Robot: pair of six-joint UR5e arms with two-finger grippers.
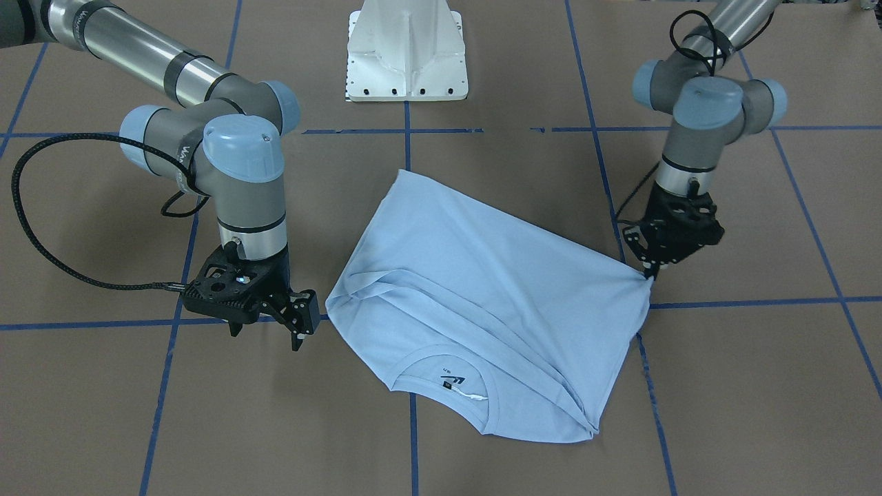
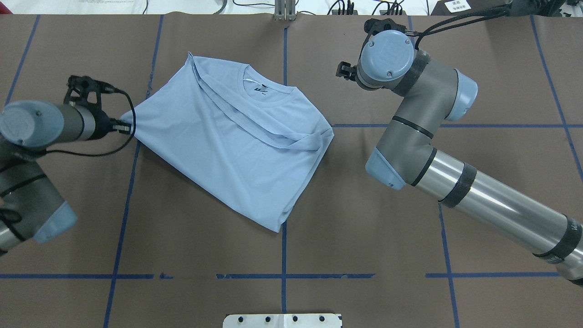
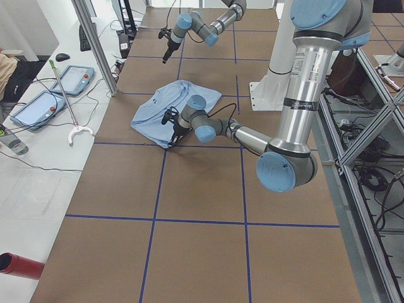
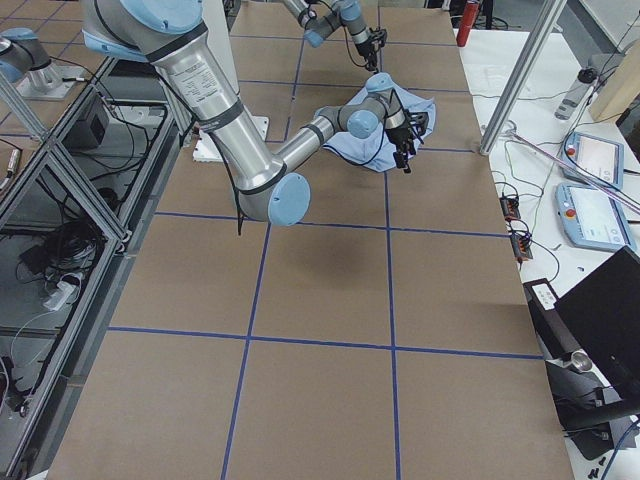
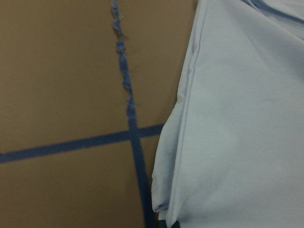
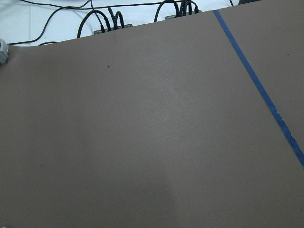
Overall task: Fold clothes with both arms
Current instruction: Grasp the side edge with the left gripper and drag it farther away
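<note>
The left gripper [image 1: 648, 273] is clenched on 1 corner of the light blue T-shirt [image 1: 482, 289], which lies folded mid-worktop [image 1: 723, 386] with its collar showing. The right gripper [image 1: 267, 331] hangs just beside the opposite corner, fingers apart and empty. That makes 1 T-shirt and 2 grippers. A white pedestal base [image 1: 406, 62] and blue tape lines [image 1: 69, 324] surround them.

Overhead cam looks down from behind me, front cam faces me; both catch the shirt [image 2: 237, 150] between my left claw [image 2: 126, 127] and right claw [image 1: 269, 329]. Side cams sit far off the surface [image 3: 189, 252] ends, wrist cams close.
</note>
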